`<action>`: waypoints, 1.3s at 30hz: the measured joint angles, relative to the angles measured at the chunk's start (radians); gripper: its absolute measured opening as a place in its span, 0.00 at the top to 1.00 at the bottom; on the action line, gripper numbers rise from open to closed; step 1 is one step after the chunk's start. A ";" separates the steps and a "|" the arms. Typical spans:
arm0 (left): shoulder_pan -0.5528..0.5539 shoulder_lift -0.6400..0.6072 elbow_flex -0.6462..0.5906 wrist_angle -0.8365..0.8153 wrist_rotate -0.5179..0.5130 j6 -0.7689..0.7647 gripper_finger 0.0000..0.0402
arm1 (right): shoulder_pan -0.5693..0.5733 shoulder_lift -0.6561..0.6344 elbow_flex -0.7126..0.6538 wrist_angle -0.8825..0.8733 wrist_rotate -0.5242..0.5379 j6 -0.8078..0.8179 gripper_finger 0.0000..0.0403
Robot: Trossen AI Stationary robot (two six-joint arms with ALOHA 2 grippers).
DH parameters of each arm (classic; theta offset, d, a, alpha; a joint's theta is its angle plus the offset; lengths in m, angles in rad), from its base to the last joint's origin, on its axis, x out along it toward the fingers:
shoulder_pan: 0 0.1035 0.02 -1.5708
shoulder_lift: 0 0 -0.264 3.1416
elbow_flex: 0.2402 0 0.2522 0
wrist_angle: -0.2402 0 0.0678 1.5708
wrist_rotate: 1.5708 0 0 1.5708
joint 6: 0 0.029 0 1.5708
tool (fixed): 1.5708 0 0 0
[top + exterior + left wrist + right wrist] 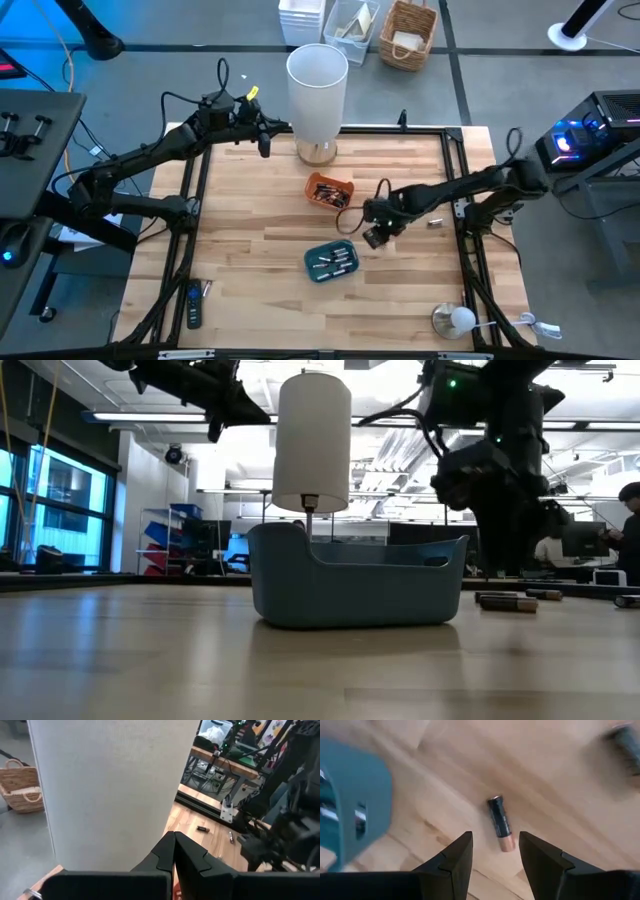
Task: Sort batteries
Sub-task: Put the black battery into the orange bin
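A dark battery with a copper end [500, 822] lies flat on the wood, just beyond my right gripper [495, 837]. That gripper [375, 236] is open and hovers above the battery without touching it, to the right of the blue tray [330, 262]. The blue tray holds a few batteries, and the orange tray [328, 190] holds more. Other loose batteries lie on the table [435, 222] [510, 600]. My left gripper [265, 138] is shut and held up near the table's far edge, beside the white lamp shade [110, 790].
A tall white lamp [318, 100] stands at the far edge, behind the orange tray. A flat black remote [193, 305] lies near the left front corner. A round lamp base with a cord [455, 320] sits at the right front. Baskets and bins stand on the floor beyond the table.
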 joint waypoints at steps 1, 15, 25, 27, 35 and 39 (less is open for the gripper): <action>0.000 0.000 0.000 -0.001 0.000 0.000 1.00 | 0.013 0.026 0.006 0.006 -0.002 -0.014 0.61; 0.000 0.001 0.000 -0.003 0.000 -0.006 1.00 | 0.085 0.297 0.133 -0.062 0.032 -0.099 0.70; 0.000 0.001 0.000 -0.003 0.000 -0.008 1.00 | -0.060 0.090 0.252 -0.197 0.288 -0.184 0.92; 0.000 0.001 0.000 -0.005 0.000 -0.007 1.00 | -0.116 0.069 0.253 -0.073 0.323 -0.207 0.92; 0.000 0.001 0.000 -0.006 0.000 -0.007 1.00 | -0.282 0.200 0.242 0.282 0.158 -0.354 0.88; 0.000 0.001 0.000 -0.007 0.000 -0.007 1.00 | -0.300 0.274 0.276 0.340 0.057 -0.364 0.74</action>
